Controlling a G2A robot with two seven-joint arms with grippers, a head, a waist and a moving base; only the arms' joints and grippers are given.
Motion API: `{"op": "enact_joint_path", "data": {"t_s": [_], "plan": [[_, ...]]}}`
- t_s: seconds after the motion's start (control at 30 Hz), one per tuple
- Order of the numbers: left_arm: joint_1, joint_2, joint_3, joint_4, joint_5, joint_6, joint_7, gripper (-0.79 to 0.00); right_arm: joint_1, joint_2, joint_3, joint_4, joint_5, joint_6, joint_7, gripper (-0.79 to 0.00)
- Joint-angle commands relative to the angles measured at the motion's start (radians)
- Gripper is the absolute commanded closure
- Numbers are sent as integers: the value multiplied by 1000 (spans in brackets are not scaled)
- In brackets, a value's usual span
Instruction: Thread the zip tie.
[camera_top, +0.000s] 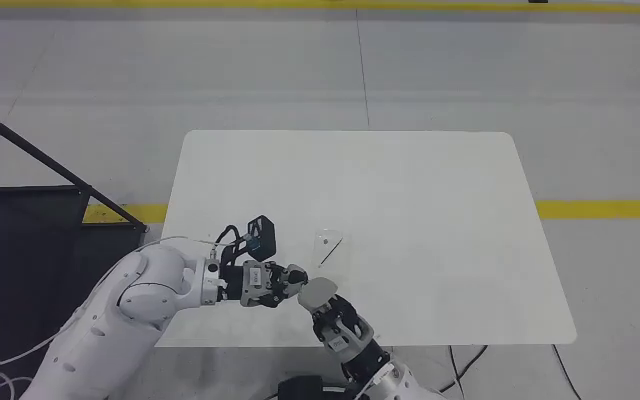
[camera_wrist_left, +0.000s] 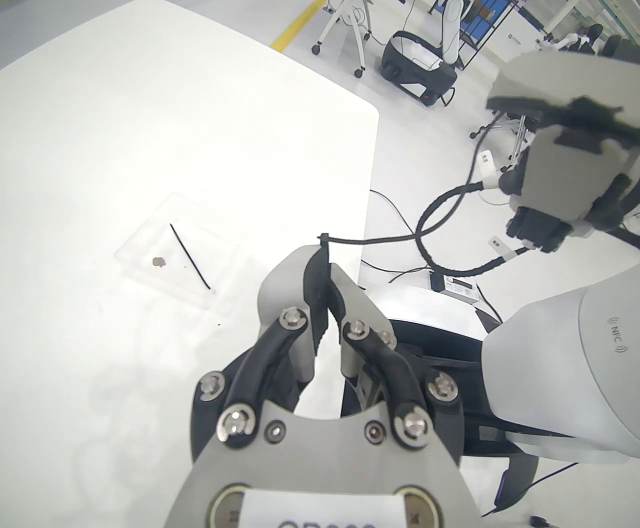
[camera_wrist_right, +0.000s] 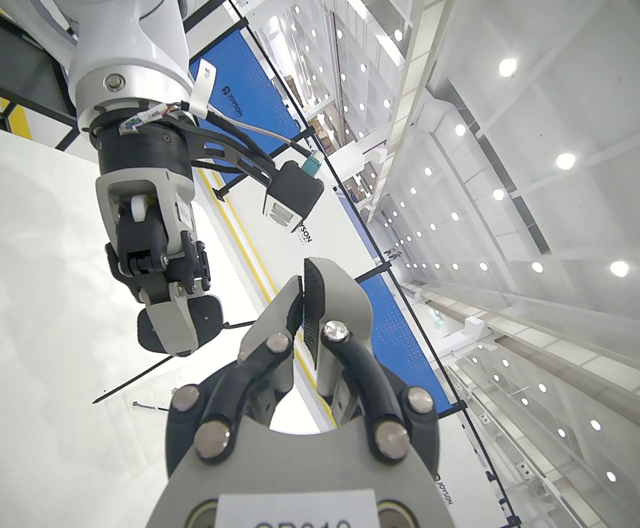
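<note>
Likely light, springy and slick, the zip tie (camera_wrist_left: 370, 241) is well held, pinched just under its head by the left hand (camera_wrist_left: 325, 265), with the right hand (camera_wrist_right: 303, 290) closed narrow at 4 o'clock.

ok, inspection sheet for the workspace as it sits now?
Surface: white table, rounded corners.
Job's things: zip tie, head end in the left gripper, strap running toward the right gripper.
Clutter: clear tray holding a second zip tie.
Grippers: left shut on the zip tie; right shut, hold on the strap unclear.
Cables: braided black cable looping off the right wrist.
Surroundings: yellow floor line, wheeled equipment beyond the table.
</note>
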Motion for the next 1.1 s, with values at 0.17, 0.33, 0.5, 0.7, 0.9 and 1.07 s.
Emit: {"op": "enact_joint_path", "data": {"t_s": [0.17,0.33,0.5,0.7,0.9,1.07], "plan": [[-1,1,1,4,-12,4,5,0,34,-14,-43,21,-62,-25,83,0],[0,3,0,7,-20,2,5,0,44,-20,-53,27,-72,-28,106,0],[-1,4,2,7,-26,1,3,0,46,-24,-54,32,-88,-28,129,0],[-1,5,6,7,-35,-2,-6,0,50,-31,-63,39,-127,-26,181,0],[-7,6,14,9,-39,-2,-12,0,62,-39,-80,48,-133,-32,190,0],[-10,7,18,11,-43,-1,-16,0,64,-42,-80,50,-124,-34,185,0]]}}
